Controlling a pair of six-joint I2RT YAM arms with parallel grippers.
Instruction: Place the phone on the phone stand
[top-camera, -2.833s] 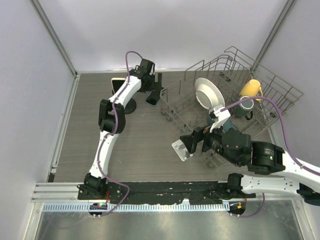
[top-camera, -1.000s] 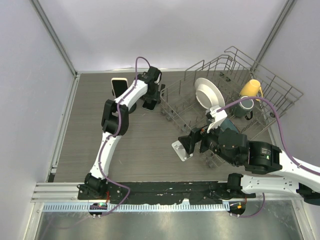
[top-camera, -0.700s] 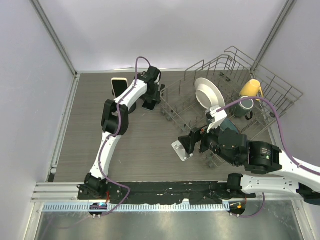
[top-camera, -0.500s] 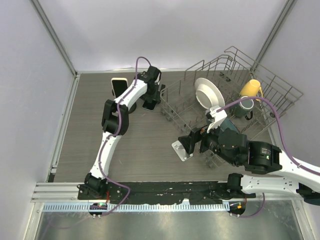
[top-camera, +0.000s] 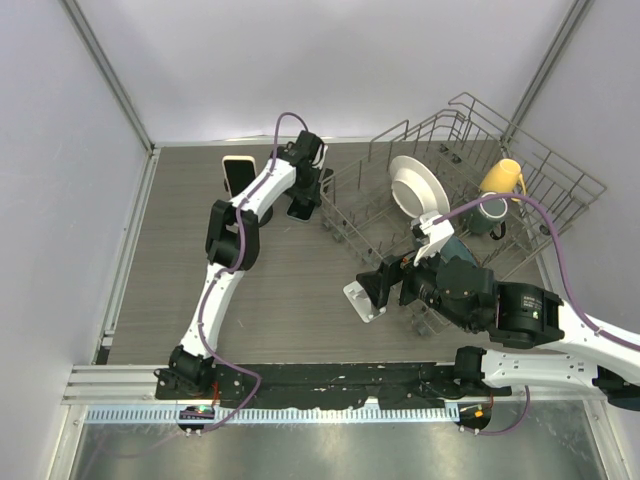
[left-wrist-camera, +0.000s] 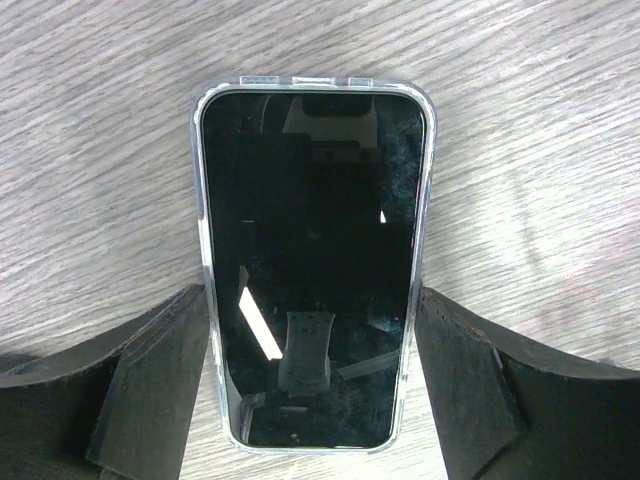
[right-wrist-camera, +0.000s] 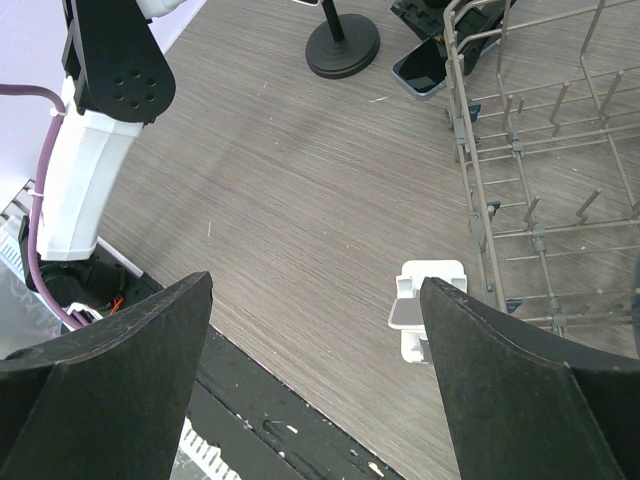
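The phone (top-camera: 300, 210), black-screened in a clear case, lies on the table at the back, by the dish rack's left corner. It also shows in the left wrist view (left-wrist-camera: 312, 260) and the right wrist view (right-wrist-camera: 425, 65). My left gripper (top-camera: 306, 190) is closing on it, with a finger at each long side (left-wrist-camera: 312, 300). A small white phone stand (top-camera: 365, 298) sits mid-table, seen in the right wrist view (right-wrist-camera: 425, 310). My right gripper (top-camera: 385, 285) hovers beside it, open and empty (right-wrist-camera: 315, 290).
A black round-based stand (top-camera: 255, 210) carries a cream panel (top-camera: 237, 172) left of the phone; its base shows in the right wrist view (right-wrist-camera: 342, 45). A wire dish rack (top-camera: 450, 150) at the right holds a white plate (top-camera: 418, 188), a yellow mug (top-camera: 500, 178) and a dark mug (top-camera: 488, 215).
My left gripper has moved rightward and down to the phone, then begun to close. The right arm has not moved.
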